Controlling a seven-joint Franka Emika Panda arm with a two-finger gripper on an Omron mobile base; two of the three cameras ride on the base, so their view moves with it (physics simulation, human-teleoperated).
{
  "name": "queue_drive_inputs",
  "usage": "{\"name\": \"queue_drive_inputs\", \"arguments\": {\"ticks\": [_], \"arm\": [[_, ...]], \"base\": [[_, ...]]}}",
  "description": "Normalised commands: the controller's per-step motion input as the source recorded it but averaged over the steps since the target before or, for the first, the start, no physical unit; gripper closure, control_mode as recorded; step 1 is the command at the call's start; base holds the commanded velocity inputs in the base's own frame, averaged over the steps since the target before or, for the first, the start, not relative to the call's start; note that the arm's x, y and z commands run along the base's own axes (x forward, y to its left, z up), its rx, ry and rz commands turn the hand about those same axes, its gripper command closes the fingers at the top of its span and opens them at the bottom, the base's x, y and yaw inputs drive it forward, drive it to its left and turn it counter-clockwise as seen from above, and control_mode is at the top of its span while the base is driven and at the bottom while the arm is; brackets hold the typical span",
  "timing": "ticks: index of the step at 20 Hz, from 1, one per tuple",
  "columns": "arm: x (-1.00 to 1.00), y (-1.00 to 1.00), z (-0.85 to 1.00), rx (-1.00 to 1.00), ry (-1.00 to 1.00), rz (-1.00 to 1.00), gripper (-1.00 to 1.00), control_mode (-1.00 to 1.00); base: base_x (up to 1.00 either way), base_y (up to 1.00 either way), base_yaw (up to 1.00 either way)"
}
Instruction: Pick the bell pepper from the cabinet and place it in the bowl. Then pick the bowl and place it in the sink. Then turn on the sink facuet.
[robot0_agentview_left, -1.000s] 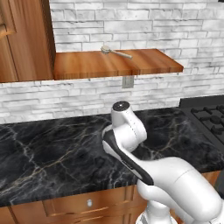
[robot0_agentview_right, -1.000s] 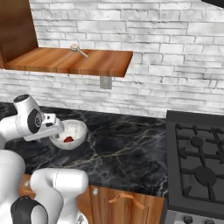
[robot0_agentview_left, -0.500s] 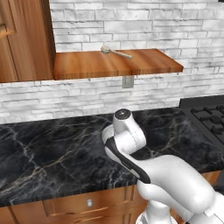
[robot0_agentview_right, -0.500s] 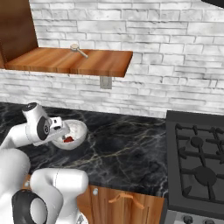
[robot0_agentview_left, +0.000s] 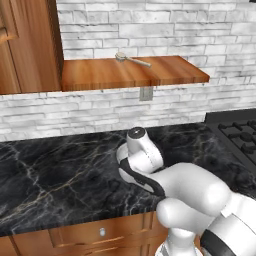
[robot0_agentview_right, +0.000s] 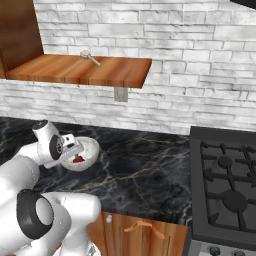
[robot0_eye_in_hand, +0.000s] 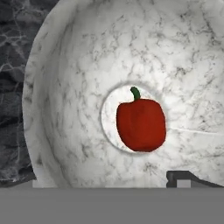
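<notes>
The white-grey speckled bowl (robot0_agentview_right: 89, 148) stands on the black marble counter (robot0_agentview_right: 145, 175), and the small dark-red bell pepper (robot0_agentview_right: 78, 160) lies in its middle. In the hand view the bowl (robot0_eye_in_hand: 70, 87) is seen from close above, with the bell pepper (robot0_eye_in_hand: 141, 124) on its flat bottom. My gripper (robot0_agentview_right: 74, 153) hangs low over the bowl's near rim, pointing down. One dark fingertip (robot0_eye_in_hand: 188, 177) shows far off to one side inside the bowl, so the jaws stand wide apart with nothing held. In the left base view my own arm (robot0_agentview_left: 145, 160) hides the bowl.
A wooden shelf board (robot0_agentview_left: 130, 75) on the brick wall carries a pale long-handled spoon (robot0_agentview_left: 131, 60). The cabinet door (robot0_agentview_left: 25, 45) rises at its left. A black stove (robot0_agentview_right: 225, 190) sits to the right. Wooden drawers (robot0_agentview_left: 100, 232) run under the counter.
My hand has come down toward the bowl and now sits lower over its rim. The bowl and the bell pepper have stayed where they were.
</notes>
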Motion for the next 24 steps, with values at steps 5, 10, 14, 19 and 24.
{"name": "queue_drive_inputs", "arguments": {"ticks": [5, 10, 14, 19, 24], "arm": [[0.02, 0.0, -0.27, -0.02, 0.03, 0.06, 1.0, -1.0], [0.0, 0.0, -0.27, -0.01, 0.04, 0.05, 1.0, -1.0], [-0.1, 0.0, -0.08, -0.05, 0.05, 0.01, 1.0, -1.0], [-0.53, -0.08, 0.08, 0.0, -0.04, 0.0, 1.0, -1.0], [-0.75, -0.15, 0.48, 0.0, -0.08, 0.0, 1.0, -1.0]], "base": [[0.0, 0.0, 0.0], [0.0, 0.0, 0.0], [0.0, 0.0, 0.0], [0.0, 0.0, 0.0], [0.0, 0.0, 0.0]]}}
